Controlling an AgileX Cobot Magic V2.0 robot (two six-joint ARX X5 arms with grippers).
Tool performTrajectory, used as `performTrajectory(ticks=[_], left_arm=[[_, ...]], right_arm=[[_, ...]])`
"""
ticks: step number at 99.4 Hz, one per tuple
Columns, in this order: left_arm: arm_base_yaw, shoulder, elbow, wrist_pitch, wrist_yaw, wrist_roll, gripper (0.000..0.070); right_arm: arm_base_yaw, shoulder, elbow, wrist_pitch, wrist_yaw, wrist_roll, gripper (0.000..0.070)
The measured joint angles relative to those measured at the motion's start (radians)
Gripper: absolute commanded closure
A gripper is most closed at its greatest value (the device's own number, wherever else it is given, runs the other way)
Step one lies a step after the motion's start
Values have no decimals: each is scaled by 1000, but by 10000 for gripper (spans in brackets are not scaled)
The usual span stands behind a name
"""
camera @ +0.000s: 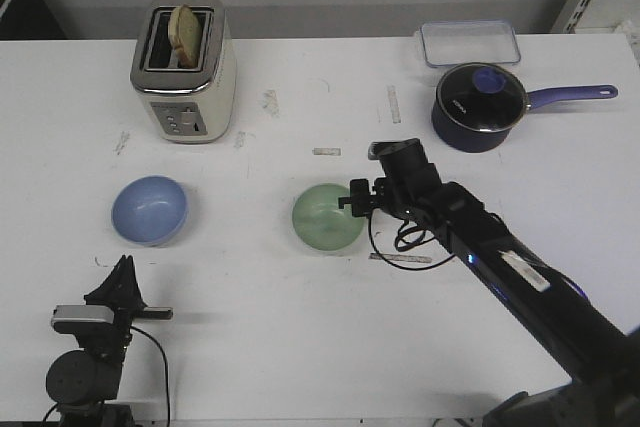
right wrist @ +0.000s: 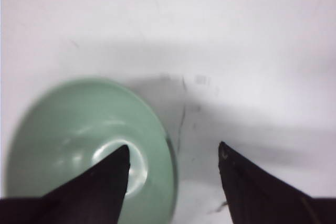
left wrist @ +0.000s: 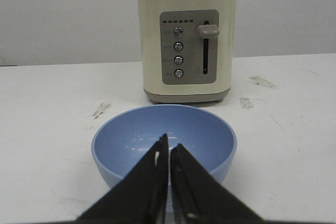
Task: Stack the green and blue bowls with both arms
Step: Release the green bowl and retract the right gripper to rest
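Observation:
The pale green bowl (camera: 326,217) stands upright near the table's middle. The light blue bowl (camera: 150,210) stands upright to its left. My right gripper (camera: 356,197) is open and hangs over the green bowl's right rim. In the right wrist view the gripper (right wrist: 173,148) has one finger over the inside of the green bowl (right wrist: 73,124) and the other over bare table outside it. My left gripper (camera: 122,265) is low at the near left, short of the blue bowl. In the left wrist view it (left wrist: 168,142) is shut and empty, pointing at the blue bowl (left wrist: 131,135).
A cream toaster (camera: 185,72) with a bread slice stands behind the blue bowl and also shows in the left wrist view (left wrist: 186,45). A navy saucepan with a glass lid (camera: 480,105) and a clear lidded box (camera: 470,44) are at the far right. Loose black cable hangs under my right arm (camera: 405,235).

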Motion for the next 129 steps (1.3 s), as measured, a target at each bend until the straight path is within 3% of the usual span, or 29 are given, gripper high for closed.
performTrajectory(ticks=[10, 26, 43, 56, 79, 111, 129], left_arm=[[0, 0, 0, 0, 0, 0, 699], [0, 0, 0, 0, 0, 0, 699], [0, 0, 0, 0, 0, 0, 699], [0, 0, 0, 0, 0, 0, 699], [0, 0, 0, 0, 0, 0, 699], [0, 0, 0, 0, 0, 0, 699], [0, 0, 0, 0, 0, 0, 699]], right_arm=[[-18, -93, 1, 14, 91, -136, 378], [-71, -192, -45, 86, 226, -327, 609], [-168, -344, -231, 258, 243, -398, 655], [-273, -465, -390, 403, 208, -409, 687], [-452, -659, -653, 585, -5, -409, 687], [-481, -959, -910, 608, -16, -409, 687], [-480, -1092, -940, 581, -16, -409, 687]])
